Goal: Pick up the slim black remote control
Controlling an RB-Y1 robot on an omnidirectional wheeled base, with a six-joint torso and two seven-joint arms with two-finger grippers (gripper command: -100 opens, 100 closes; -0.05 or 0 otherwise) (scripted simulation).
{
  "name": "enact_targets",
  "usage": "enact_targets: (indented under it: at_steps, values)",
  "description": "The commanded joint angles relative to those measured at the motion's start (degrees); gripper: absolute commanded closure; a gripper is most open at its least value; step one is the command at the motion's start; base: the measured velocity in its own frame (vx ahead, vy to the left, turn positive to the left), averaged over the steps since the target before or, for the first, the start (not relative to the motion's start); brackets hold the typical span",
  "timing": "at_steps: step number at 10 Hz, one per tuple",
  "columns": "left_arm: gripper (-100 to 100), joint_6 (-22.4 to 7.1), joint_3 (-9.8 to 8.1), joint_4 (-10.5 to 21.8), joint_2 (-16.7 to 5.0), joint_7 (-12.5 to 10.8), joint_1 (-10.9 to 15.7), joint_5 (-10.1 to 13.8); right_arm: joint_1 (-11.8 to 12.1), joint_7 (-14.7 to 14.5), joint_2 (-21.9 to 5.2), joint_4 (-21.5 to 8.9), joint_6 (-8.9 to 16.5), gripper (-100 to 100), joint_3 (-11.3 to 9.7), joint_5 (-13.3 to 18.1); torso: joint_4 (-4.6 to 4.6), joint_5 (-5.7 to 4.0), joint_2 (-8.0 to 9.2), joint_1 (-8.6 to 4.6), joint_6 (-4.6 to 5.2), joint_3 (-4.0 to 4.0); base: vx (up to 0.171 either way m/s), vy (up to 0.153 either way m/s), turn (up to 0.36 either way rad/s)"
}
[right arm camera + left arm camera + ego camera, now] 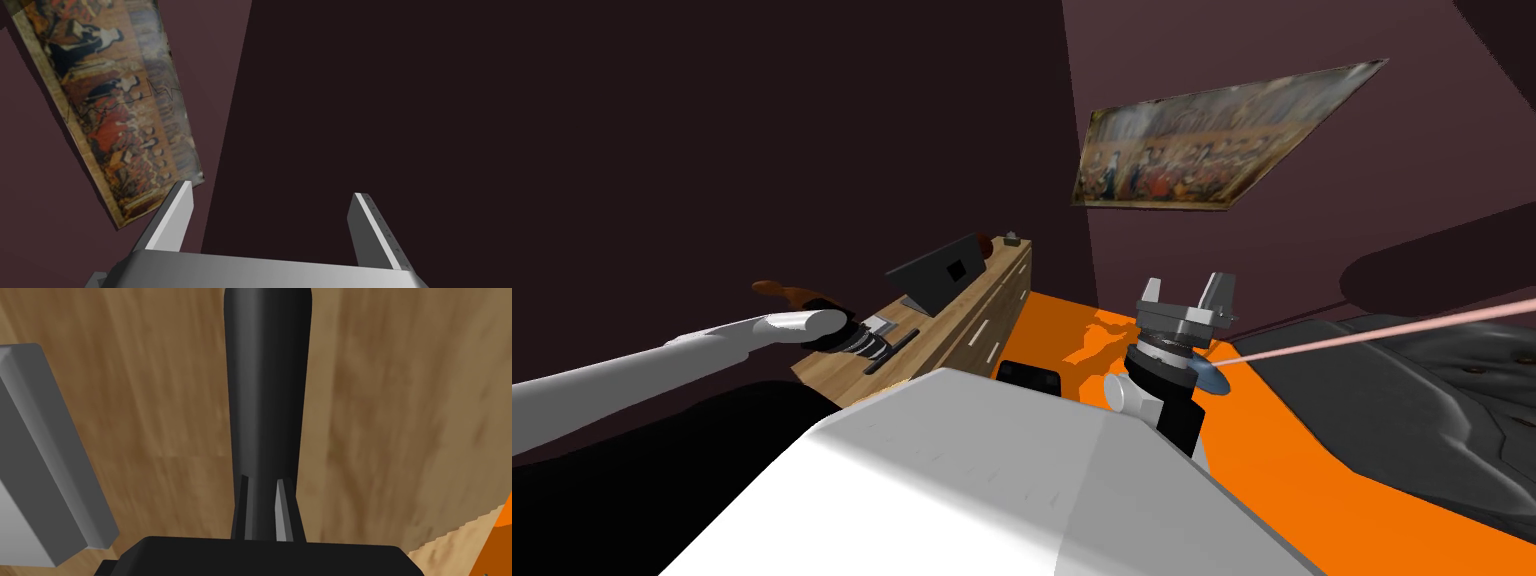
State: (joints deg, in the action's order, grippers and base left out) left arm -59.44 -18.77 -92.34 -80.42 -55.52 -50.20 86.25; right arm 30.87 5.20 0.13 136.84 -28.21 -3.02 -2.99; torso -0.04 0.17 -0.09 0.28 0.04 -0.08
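The slim black remote control [265, 388] lies lengthwise on a wooden cabinet top [150, 413]. My left gripper [262, 482] is shut around its middle, one thin finger pressed against each long side. In the head view the left arm reaches from the left across the cabinet [967, 320], and the left gripper [864, 340] sits at the middle of the remote [894, 351]. Whether the remote still touches the wood I cannot tell. My right gripper [1187, 292] is held up over the orange floor, open and holding nothing, and its two fingers stand wide apart at the right gripper [272, 197].
A flat grey box [45, 458] lies close beside the remote. Farther along the cabinet a tilted black screen [942, 272] stands, with a small object [1010, 238] at the far end. A dark grey padded piece of furniture [1412, 400] lies to the right of the orange floor [1072, 330].
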Motion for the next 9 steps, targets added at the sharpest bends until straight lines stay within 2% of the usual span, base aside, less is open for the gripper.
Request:
enact_targets:
  at_steps: [1,2,3,5,6,7,8,9]
  values:
    - [100,-2.9,-1.38,-1.8,1.7,-1.1,1.6,-2.8,0.0,0.0,0.0,0.0,0.0,0,0.0,0.0,0.00,0.00,0.00,0.00,0.00,0.00,0.022,0.030,0.120]
    - [100,-4.6,-2.57,-3.2,2.9,-1.8,2.4,-4.3,0.0,0.0,0.0,0.0,0.0,0,0.0,0.0,0.00,0.00,-0.01,0.02,-0.01,0.00,0.026,0.032,0.125]
    - [100,-5.3,-2.57,-3.2,2.9,-1.8,2.4,-4.6,0.0,0.0,0.0,0.0,0.0,0,0.0,0.0,0.00,0.00,-0.03,0.02,0.01,-0.01,0.019,0.017,0.019]
    - [100,-8.9,-4.95,-5.9,5.4,-3.2,4.0,-8.3,0.0,0.0,0.0,0.0,0.0,0,0.0,0.0,0.00,-0.03,0.00,-0.05,0.02,0.00,0.018,0.018,0.085]
    - [100,-9.3,-4.95,-5.9,5.4,-3.2,4.0,-8.3,0.0,0.0,0.0,0.0,0.0,0,0.0,0.0,0.01,-0.03,0.01,-0.04,0.01,0.01,0.017,0.018,0.040]
    - [100,-11.4,-6.14,-7.3,6.6,-3.9,4.8,-10.1,0.0,0.0,0.0,0.0,0.0,0,0.0,0.0,0.01,-0.04,0.01,-0.05,0.03,0.01,0.017,0.025,0.064]
    - [100,-10.1,-5.52,-6.7,6.0,-3.5,4.4,-9.2,0.0,0.0,0.0,0.0,0.0,0,0.0,0.0,0.01,-0.05,0.01,-0.04,0.00,0.01,0.009,0.012,0.013]
    - [0,-10.5,-5.64,-6.8,6.0,-3.6,4.5,-9.3,0.0,0.0,0.0,0.0,0.0,0,0.0,0.0,0.02,-0.04,0.04,-0.07,0.00,0.02,0.000,0.000,0.000]
